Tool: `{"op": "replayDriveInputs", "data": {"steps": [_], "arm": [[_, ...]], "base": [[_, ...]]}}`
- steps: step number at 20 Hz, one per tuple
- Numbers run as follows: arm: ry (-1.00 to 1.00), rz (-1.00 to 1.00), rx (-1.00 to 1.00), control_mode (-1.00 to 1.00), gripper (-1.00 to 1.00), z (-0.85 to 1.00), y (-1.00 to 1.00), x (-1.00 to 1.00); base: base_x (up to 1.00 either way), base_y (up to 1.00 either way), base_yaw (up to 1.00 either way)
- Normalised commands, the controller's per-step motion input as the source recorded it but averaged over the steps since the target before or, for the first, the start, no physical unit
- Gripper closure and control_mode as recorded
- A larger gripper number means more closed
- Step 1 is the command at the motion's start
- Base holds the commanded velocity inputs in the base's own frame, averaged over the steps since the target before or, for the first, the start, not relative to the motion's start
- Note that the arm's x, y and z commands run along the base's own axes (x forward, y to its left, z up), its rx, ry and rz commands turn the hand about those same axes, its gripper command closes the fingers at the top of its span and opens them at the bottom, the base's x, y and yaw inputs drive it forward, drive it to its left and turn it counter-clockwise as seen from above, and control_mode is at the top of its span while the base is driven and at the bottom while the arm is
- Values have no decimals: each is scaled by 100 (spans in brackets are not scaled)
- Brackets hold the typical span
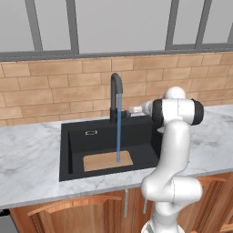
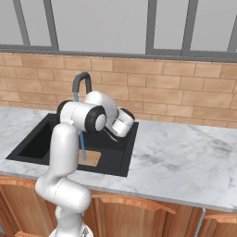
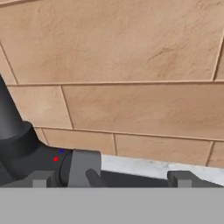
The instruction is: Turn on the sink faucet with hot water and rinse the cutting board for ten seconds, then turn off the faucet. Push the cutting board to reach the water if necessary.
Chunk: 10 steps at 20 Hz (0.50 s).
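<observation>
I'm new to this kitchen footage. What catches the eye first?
The blue water falls straight from the dark faucet onto the right part of the cutting board, which lies at the front of the black sink. The white arm reaches to the faucet's base, its open gripper beside the lever.

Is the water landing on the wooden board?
Yes, the blue water falls straight from the tap onto the board in the sink.

Matte black sink (image 1: 73, 150) sunk in marble counter. Dark grey gooseneck faucet (image 1: 116, 93) upright at back rim, running. Thin blue water (image 1: 119, 132) stream drops straight onto light-brown cutting board (image 1: 102, 160), lying flat on basin floor, front-centre, stream hitting right part.
</observation>
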Motion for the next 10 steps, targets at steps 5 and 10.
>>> {"op": "replayDriveInputs", "data": {"steps": [5, 10], "arm": [[-1, 15, 0, -100, -100, -3, 0, -3], [-1, 12, 0, -100, -100, -4, 0, -16]], "base": [[0, 0, 0], [0, 0, 0]]}}
